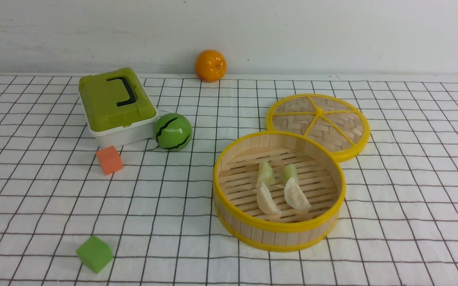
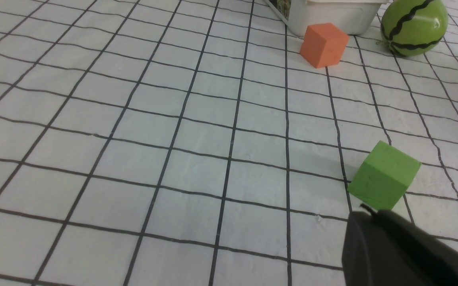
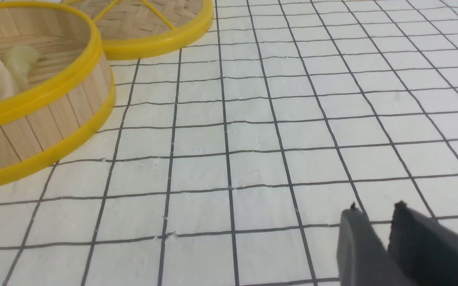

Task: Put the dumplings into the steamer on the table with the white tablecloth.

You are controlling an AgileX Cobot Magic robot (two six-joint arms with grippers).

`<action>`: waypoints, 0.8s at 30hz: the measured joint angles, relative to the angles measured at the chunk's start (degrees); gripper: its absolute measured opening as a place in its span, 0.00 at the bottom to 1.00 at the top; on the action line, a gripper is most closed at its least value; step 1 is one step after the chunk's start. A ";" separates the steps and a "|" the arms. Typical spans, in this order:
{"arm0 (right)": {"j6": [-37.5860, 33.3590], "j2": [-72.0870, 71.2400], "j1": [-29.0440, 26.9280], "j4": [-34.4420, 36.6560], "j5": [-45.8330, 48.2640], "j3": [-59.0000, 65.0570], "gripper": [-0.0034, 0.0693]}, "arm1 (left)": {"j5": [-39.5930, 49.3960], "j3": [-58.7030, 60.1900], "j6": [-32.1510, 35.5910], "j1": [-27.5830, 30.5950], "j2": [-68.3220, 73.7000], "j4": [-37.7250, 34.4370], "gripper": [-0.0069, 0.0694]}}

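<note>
1. Just beyond the left gripper (image 2: 372,216) lies a green cube (image 2: 384,175); the gripper is closed.
2. Right gripper (image 3: 376,210) fingers stand nearly together, holding nothing, above the bench (image 3: 253,159).
3. Well apart from it, the steamer (image 1: 229,216) holds four dumplings (image 1: 278,188).
</note>
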 joint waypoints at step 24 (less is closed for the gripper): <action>0.00 0.00 0.00 0.16 0.00 0.00 0.26 | 0.00 0.00 0.00 0.00 0.00 0.00 0.08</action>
